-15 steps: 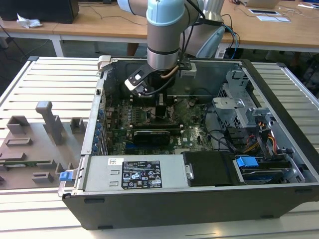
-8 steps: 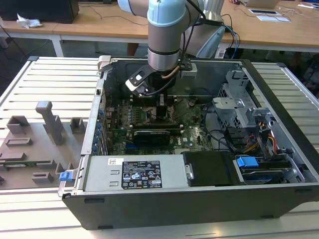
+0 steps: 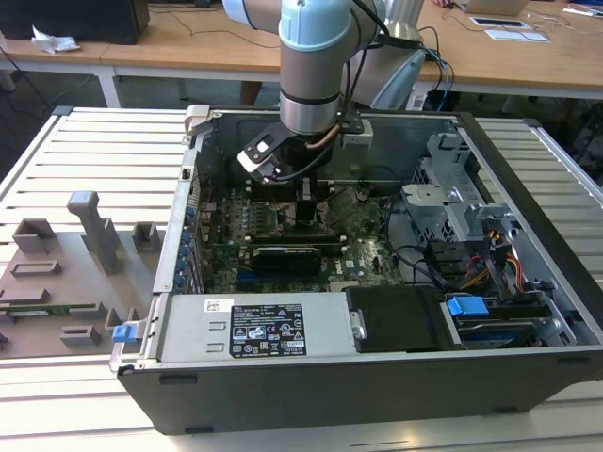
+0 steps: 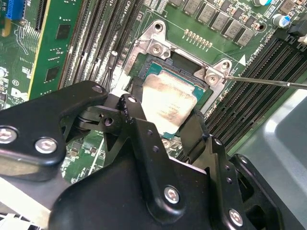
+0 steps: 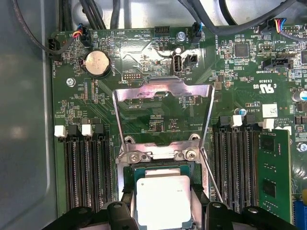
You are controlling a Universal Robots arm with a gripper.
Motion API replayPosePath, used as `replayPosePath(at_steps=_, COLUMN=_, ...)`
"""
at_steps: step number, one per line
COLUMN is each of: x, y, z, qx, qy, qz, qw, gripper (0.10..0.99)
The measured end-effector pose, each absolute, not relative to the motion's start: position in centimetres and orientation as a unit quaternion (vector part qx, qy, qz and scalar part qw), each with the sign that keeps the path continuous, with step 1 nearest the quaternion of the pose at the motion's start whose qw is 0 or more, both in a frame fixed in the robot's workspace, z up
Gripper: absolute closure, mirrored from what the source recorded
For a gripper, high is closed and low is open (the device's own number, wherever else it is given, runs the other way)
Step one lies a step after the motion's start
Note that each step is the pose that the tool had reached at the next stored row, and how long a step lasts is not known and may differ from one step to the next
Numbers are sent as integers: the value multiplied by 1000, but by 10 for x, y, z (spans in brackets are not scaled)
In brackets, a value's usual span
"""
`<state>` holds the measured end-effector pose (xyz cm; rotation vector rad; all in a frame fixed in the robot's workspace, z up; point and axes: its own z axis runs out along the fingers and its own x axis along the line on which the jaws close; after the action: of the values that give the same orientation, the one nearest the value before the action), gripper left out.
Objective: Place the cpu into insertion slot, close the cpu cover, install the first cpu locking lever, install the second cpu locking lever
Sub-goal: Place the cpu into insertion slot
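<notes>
Closest to the lens in both wrist views is the black claw (image 4: pixel 165 109). Its two fingers (image 4: pixel 135 98) press against opposite edges of the cpu (image 4: pixel 169 98), so it grips the chip. The cpu, silver top up and streaked with pale residue, sits between the fingertips right over the socket (image 5: pixel 144 169) on the green motherboard (image 5: pixel 158 122); I cannot tell whether it is fully seated.

Just beyond the fingertips the cpu cover (image 5: pixel 163 89) stands open on its hinge, with the board visible through its window. A thin locking lever (image 5: pixel 211 175) slants out from the hinge end of the cover, just beside one finger. Rows of black memory slots (image 5: pixel 91 167) flank the claw on both sides. A green memory module (image 5: pixel 274 163) stands farther out on one side. Past the cover lies a coin battery (image 5: pixel 97 63).

In the exterior view the arm (image 3: pixel 316 66) reaches down into an open computer case (image 3: pixel 283 386) resting on a slatted counter (image 3: pixel 94 141), with the claw low over the board. A grey fixture plate (image 3: pixel 57 282) lies well away from the claw, at the exterior view's left.
</notes>
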<state>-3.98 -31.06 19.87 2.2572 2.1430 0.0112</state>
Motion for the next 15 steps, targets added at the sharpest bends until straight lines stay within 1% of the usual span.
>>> replayPosePath(at_steps=1, x=-40, y=-311, z=199, qx=725, qy=688, qz=4, qw=15, gripper=525)
replayPosePath(at_steps=2, x=-40, y=-311, z=199, qx=725, qy=688, qz=4, qw=15, gripper=467)
replayPosePath(at_steps=7, x=-40, y=-311, z=199, qx=725, qy=688, qz=4, qw=14, gripper=467)
replayPosePath(at_steps=12, x=-40, y=-309, z=213, qx=725, qy=688, qz=3, qw=15, gripper=467)
replayPosePath(at_steps=13, x=-40, y=-309, z=215, qx=725, qy=689, qz=4, qw=14, gripper=482)
replayPosePath(at_steps=15, x=-40, y=-309, z=219, qx=725, qy=688, qz=4, qw=15, gripper=729)
